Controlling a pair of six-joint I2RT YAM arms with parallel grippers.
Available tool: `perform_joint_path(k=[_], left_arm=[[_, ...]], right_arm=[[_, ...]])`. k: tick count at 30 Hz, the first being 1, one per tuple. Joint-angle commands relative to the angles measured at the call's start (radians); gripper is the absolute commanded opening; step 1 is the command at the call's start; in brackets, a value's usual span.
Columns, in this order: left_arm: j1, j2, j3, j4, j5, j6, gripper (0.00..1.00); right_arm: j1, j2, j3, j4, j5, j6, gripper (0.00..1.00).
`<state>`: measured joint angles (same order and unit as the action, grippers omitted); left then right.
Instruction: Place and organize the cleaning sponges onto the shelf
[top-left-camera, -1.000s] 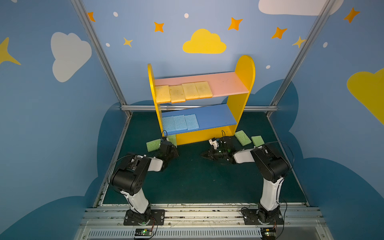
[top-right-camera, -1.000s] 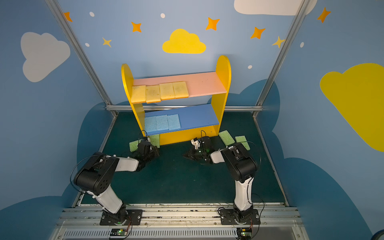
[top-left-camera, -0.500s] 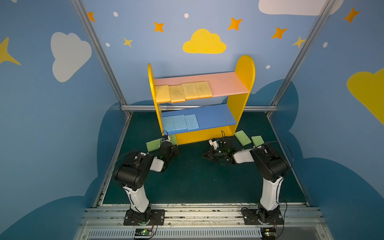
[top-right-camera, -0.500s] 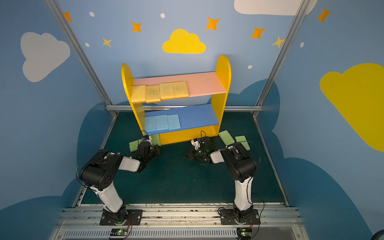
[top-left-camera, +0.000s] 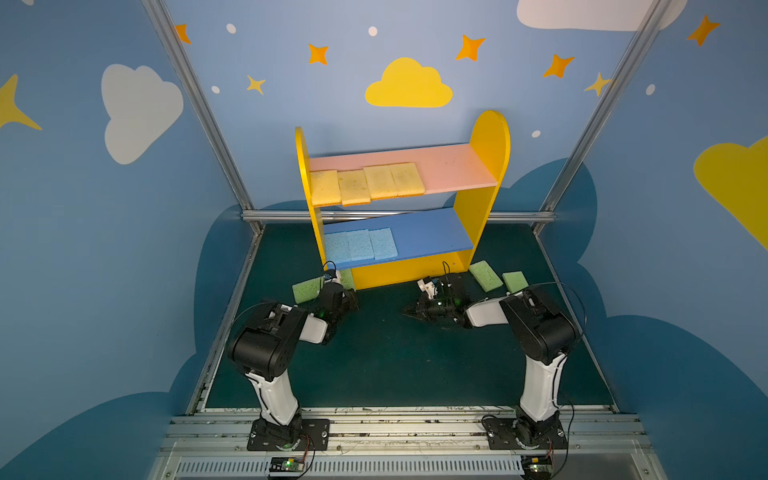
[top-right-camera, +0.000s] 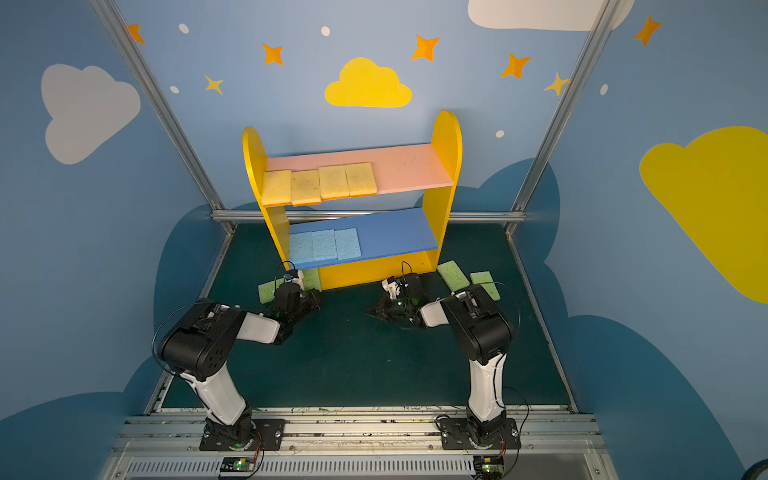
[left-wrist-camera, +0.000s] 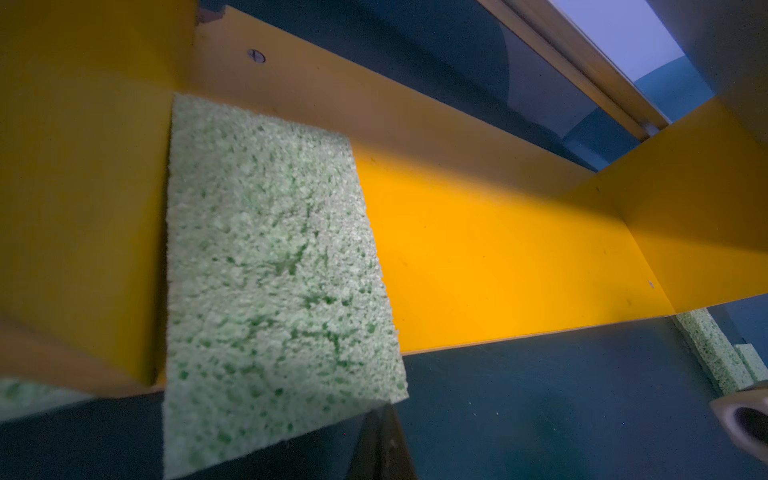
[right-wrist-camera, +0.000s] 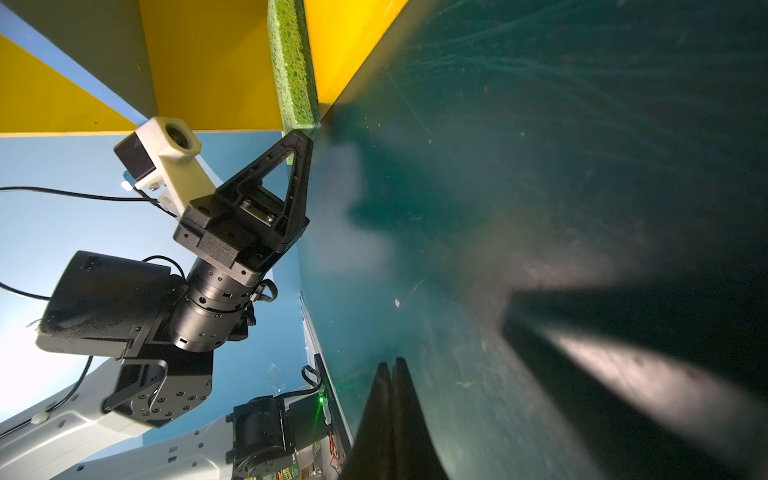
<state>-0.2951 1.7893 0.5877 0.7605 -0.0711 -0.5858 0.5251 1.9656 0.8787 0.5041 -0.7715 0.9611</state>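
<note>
The shelf (top-left-camera: 486, 145) (top-right-camera: 446, 141) holds several yellow cleaning sponges (top-left-camera: 368, 185) on its pink board and three light blue ones (top-left-camera: 359, 245) on its blue board. A green sponge (left-wrist-camera: 270, 270) (right-wrist-camera: 295, 62) lies on the yellow base (left-wrist-camera: 498, 257) against the left side panel, its near end sticking out. My left gripper (top-left-camera: 353, 300) (left-wrist-camera: 384, 440) is shut, its tips touching that near end. Another green sponge (top-left-camera: 306, 289) lies on the floor to the left. My right gripper (top-left-camera: 409, 312) (right-wrist-camera: 390, 365) is shut and empty, low over the floor.
Two more green sponges (top-left-camera: 485, 275) (top-left-camera: 515, 281) lie on the dark green floor by the shelf's right panel, behind my right wrist. A metal rail (top-left-camera: 399, 216) runs behind the shelf. Blue walls close in both sides.
My left arm has shifted slightly toward the shelf with the gripper staying at the green sponge. The right arm has not moved.
</note>
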Motion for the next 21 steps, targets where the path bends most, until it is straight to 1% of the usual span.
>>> perform_joint_path(k=[1, 14, 21], left_arm=[[0.025, -0.039, -0.016, 0.02, -0.059, 0.004, 0.03], [0.034, -0.087, -0.038, -0.018, -0.12, 0.003, 0.03], [0.036, -0.103, -0.091, 0.014, -0.121, -0.024, 0.03]], right_arm=[[0.0, 0.022, 0.017, 0.005, -0.012, -0.007, 0.0], [0.004, 0.026, 0.017, 0.004, -0.012, -0.005, 0.0], [0.005, 0.025, 0.017, 0.005, -0.012, -0.007, 0.0]])
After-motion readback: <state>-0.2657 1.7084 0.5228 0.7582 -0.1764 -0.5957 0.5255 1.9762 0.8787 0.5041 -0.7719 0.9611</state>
